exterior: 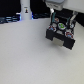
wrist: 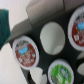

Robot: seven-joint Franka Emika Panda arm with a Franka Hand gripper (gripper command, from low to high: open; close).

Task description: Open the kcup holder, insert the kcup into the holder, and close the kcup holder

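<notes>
Pale surface (exterior: 25, 55) carries the holder (exterior: 62, 34). You see the kcup (wrist: 62, 71) seated in its tray, beside red pods (wrist: 25, 52). Tool (exterior: 58, 19) hangs directly above; jaw state cannot be determined.

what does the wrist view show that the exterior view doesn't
Only the wrist view shows the pod lids up close: a green-topped kcup, a red-labelled pod and an empty round slot. Only the exterior view shows the whole kcup holder on the pale table, with the arm above it. Both show the tray of pods.
</notes>
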